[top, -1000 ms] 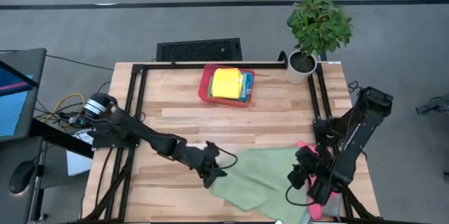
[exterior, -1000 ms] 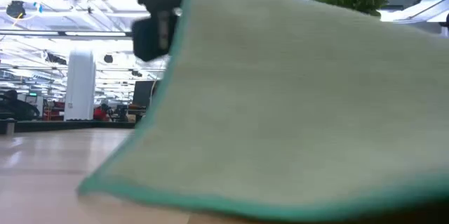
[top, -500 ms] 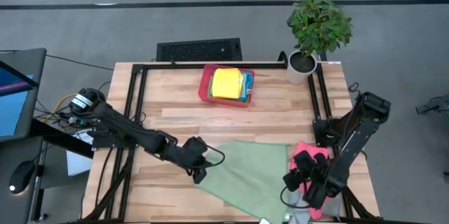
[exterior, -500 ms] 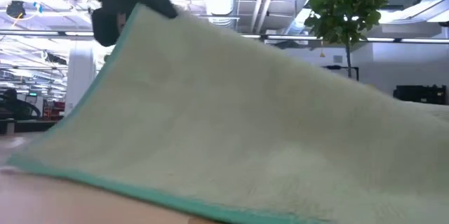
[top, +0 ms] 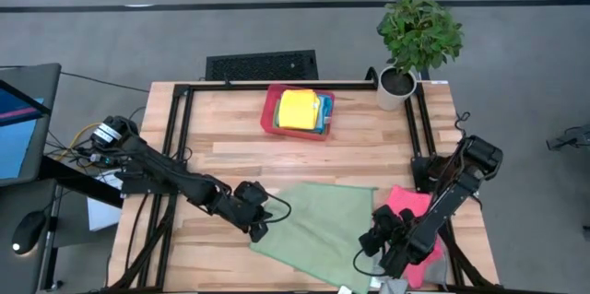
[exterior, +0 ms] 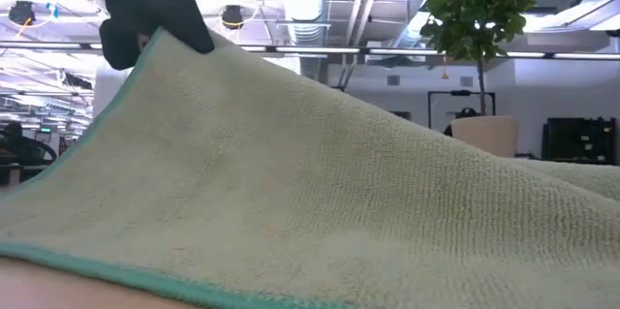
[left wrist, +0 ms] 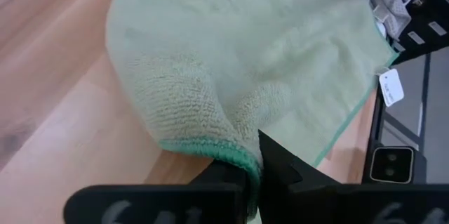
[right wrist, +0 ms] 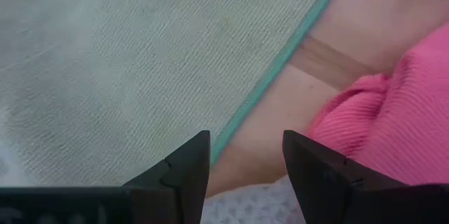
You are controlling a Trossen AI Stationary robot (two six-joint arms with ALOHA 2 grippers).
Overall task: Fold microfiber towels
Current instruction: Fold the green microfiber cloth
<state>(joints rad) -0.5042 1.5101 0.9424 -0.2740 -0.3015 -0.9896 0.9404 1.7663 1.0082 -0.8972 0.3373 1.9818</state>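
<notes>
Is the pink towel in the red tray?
No, the pink towel lies on the table by the right arm; the tray holds yellow.

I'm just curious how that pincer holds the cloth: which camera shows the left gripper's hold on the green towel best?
The left wrist view: the left gripper is shut on a bunched edge of the green towel. The high view shows where this happens on the table; the low view shows the raised corner; the right wrist view shows the green towel's far edge and the pink towel.

A pale green towel (top: 318, 229) with a teal hem lies beside a pink towel (top: 412, 204); the red tray (top: 270, 114) holds a yellow one (top: 298, 109).
</notes>
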